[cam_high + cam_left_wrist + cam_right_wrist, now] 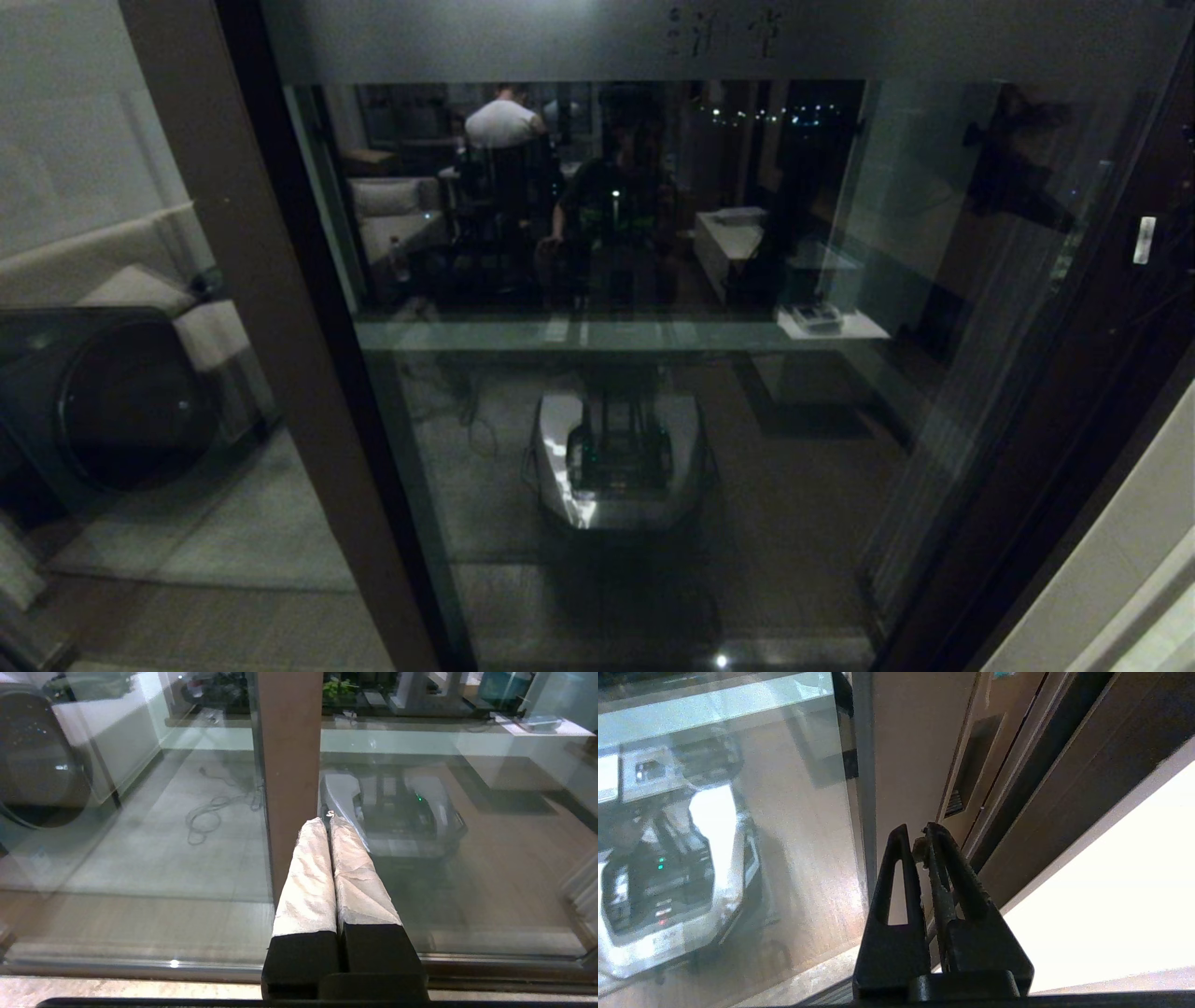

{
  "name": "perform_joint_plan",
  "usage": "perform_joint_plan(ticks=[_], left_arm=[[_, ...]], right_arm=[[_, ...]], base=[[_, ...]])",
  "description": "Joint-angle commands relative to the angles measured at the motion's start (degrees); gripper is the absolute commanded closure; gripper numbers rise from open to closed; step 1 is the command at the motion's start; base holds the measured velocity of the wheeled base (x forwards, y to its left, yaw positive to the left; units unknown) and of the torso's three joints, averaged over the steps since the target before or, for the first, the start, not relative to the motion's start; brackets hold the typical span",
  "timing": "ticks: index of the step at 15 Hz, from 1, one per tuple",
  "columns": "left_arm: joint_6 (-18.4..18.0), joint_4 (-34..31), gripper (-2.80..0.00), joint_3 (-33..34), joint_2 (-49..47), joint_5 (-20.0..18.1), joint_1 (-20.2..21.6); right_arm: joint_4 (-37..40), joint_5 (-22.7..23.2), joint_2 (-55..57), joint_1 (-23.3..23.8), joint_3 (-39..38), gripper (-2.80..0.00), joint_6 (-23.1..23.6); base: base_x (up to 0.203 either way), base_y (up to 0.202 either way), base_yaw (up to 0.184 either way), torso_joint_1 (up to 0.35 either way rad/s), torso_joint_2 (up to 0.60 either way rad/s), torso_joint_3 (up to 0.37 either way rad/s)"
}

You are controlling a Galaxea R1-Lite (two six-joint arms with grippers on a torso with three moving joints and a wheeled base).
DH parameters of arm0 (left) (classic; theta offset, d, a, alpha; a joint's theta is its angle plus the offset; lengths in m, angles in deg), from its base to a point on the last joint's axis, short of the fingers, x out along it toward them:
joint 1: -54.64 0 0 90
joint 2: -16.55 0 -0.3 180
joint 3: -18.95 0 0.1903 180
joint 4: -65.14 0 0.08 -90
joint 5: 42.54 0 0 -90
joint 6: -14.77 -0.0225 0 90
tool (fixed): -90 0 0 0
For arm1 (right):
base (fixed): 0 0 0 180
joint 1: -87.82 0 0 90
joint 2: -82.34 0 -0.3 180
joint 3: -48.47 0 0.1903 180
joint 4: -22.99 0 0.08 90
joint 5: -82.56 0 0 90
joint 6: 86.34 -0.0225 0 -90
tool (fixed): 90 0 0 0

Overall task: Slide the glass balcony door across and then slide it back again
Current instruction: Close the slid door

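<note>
The glass balcony door (653, 392) fills the head view: a tall pane in a dark brown frame, with a frosted top band (724, 37) bearing characters. Neither arm shows in that view. In the left wrist view my left gripper (327, 820) is shut and empty. Its white-wrapped fingers (308, 877) lie together, their tips just in front of a brown upright stile (289, 756). In the right wrist view my right gripper (917, 834) is shut on nothing, pointing at the door's other stile (906, 756). Just beyond its tips is the narrow recessed handle (973, 763).
Behind the glass left of the brown stile (271, 327) sits a dark round-fronted appliance (103, 401). The pane reflects my own base (616, 457). A pale wall (1120, 560) borders the frame at the right. The floor track (140, 966) runs along the bottom.
</note>
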Motion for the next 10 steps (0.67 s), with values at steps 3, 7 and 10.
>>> perform_joint_plan(ticks=[3,7,10], left_arm=[[0.0,0.0,0.00,0.0,0.0,0.0,0.0],[0.0,0.0,0.00,0.1,0.0,0.0,0.0],[0.0,0.0,0.00,0.0,0.0,0.0,0.0]], right_arm=[[-0.1,0.1,2.6,0.0,1.2,0.00,-0.1],[-0.1,-0.2,5.4,0.1,3.6,0.00,-0.4],[-0.1,-0.3,6.5,0.7,4.7,0.00,-0.6]], base=[[0.000,0.000,0.000,0.000,0.00,0.000],[0.000,0.000,0.000,0.000,0.00,0.000],[0.000,0.000,0.000,0.000,0.00,0.000]])
